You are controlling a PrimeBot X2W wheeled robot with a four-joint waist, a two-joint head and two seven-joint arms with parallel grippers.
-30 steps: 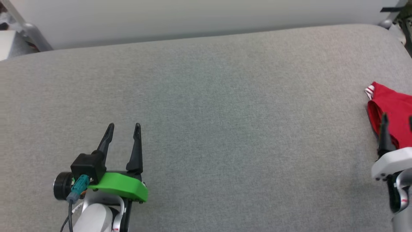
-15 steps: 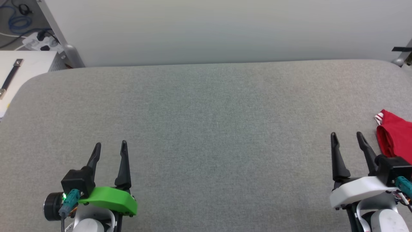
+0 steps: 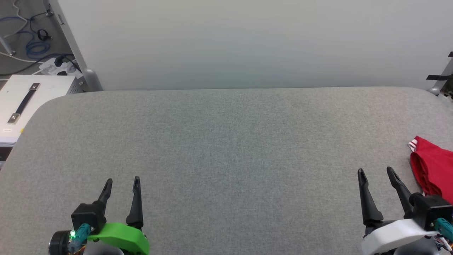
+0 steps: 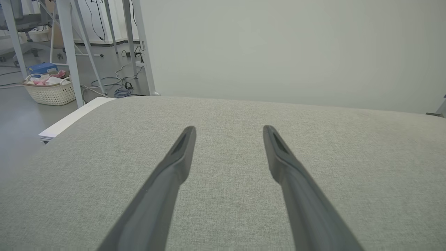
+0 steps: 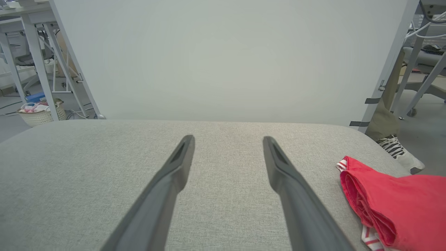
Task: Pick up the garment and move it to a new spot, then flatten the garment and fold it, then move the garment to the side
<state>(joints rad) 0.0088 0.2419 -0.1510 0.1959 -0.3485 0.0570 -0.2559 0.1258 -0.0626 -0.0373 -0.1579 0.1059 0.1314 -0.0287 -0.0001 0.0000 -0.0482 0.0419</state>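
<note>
Right gripper, spread and empty, hovers just beside the folded red jersey, which looks already set aside.

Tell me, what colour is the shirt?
The garment is red with red-white striped trim, clearest in the right wrist view.

The garment is seen folded at the right edge of the head view, cut off by the frame; red cloth with red-white striped trim at its corner.
</note>
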